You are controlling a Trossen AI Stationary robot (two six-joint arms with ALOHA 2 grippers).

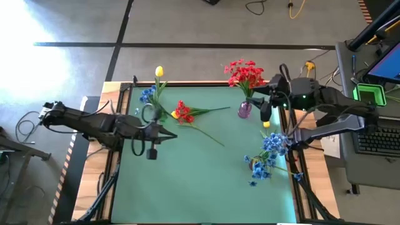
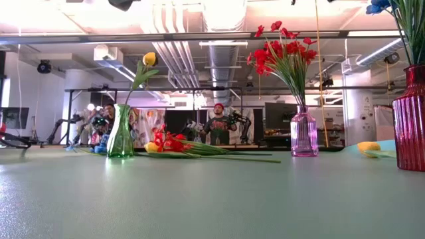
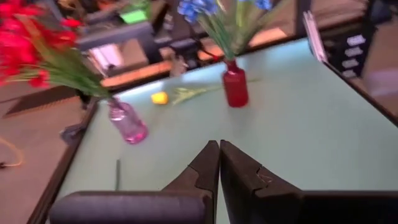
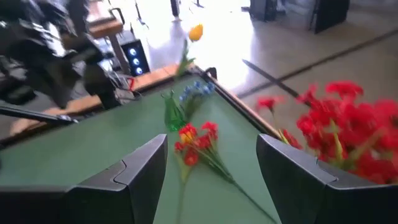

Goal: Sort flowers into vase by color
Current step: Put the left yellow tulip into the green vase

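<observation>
My left gripper (image 1: 167, 135) is shut and hovers over the table's left half, touching nothing; its shut fingers (image 3: 219, 158) face the right side. My right gripper (image 4: 211, 155) is open and raised near the pink vase (image 1: 244, 110), which holds red flowers (image 1: 244, 74). A bunch of red flowers (image 1: 184, 112) lies flat at mid-table. The green vase (image 2: 121, 133) holds one yellow tulip (image 2: 150, 58), and blue blossoms (image 1: 147, 95) lie beside it. The red vase (image 3: 235, 87) holds blue flowers (image 1: 274, 144). Another yellow tulip (image 3: 160, 98) lies on the table between the pink and red vases.
The green mat (image 1: 206, 181) is bare across its near half. A wooden border and a metal frame (image 1: 119, 156) run along the table's sides. Beyond the far edge are a workshop room and a person (image 2: 218, 126).
</observation>
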